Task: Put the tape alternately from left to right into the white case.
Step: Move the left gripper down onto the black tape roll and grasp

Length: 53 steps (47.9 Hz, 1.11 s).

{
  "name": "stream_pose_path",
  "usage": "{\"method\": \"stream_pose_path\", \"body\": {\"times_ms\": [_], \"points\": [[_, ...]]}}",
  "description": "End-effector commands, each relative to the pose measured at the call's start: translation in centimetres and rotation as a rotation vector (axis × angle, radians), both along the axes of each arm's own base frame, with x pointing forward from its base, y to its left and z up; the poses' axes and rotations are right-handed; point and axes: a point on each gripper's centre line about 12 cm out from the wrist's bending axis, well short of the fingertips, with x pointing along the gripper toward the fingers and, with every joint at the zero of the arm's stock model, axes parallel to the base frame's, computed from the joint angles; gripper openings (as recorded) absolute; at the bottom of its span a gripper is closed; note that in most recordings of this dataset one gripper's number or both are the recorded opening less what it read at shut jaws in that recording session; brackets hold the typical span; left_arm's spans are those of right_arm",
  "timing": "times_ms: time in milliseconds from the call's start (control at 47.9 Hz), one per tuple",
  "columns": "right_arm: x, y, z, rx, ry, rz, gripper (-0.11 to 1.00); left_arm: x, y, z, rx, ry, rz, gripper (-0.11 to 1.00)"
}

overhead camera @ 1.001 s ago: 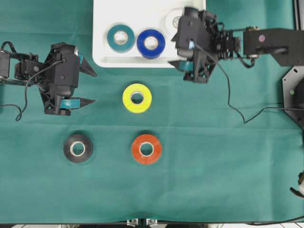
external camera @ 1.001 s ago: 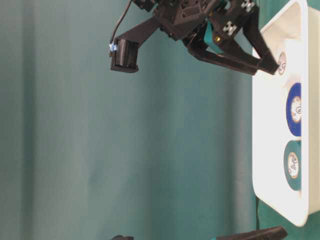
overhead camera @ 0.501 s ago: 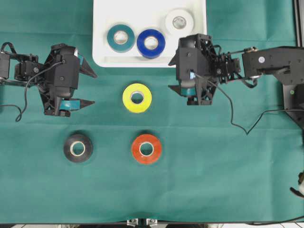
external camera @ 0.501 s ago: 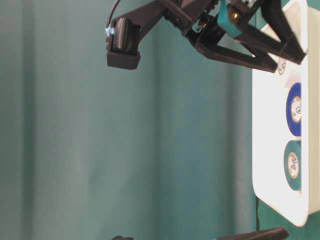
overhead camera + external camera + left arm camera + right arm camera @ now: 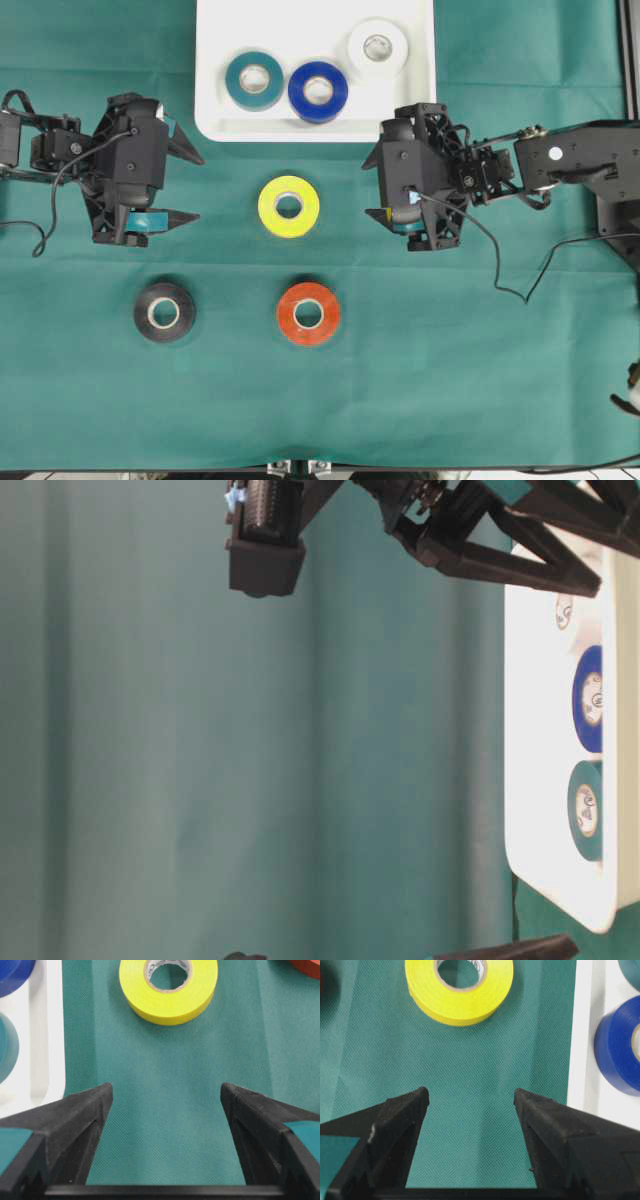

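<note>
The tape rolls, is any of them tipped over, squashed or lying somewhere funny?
Nothing stands out. The teal tape roll, blue tape roll and white tape roll lie flat inside the shallow white plastic case. The yellow tape roll, black tape roll and red-orange tape roll lie flat on the green cloth.

The case lies on the cloth at the far side, centred. Three rolls lie in it: the left case roll, the middle case roll touching it on the right, and the right case roll – farther back, apart.

The centre roll lies on the cloth just near of the case. The left gripper is to its left, the right gripper to its right.

Nearer still lie the near-left roll and the near-right roll – side by side, apart.
</note>
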Motion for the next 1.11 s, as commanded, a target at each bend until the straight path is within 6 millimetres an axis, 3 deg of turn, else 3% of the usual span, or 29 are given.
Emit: {"method": "stream_pose_path", "body": {"times_ms": [0,563,1085], "points": [[0.3,0.0,1.1,0.004,-0.041,0.002,0.78,-0.2,-0.1,0.1,-0.002,-0.009,-0.001,0.82],[0.3,0.1,1.2,0.006,-0.044,0.001,0.78,-0.2,-0.3,0.1,-0.005,-0.006,-0.005,0.82],[0.4,0.1,1.2,0.004,-0.044,0.002,0.77,-1.2,-4.6,-0.7,-0.161,0.056,0.003,0.82]]}}
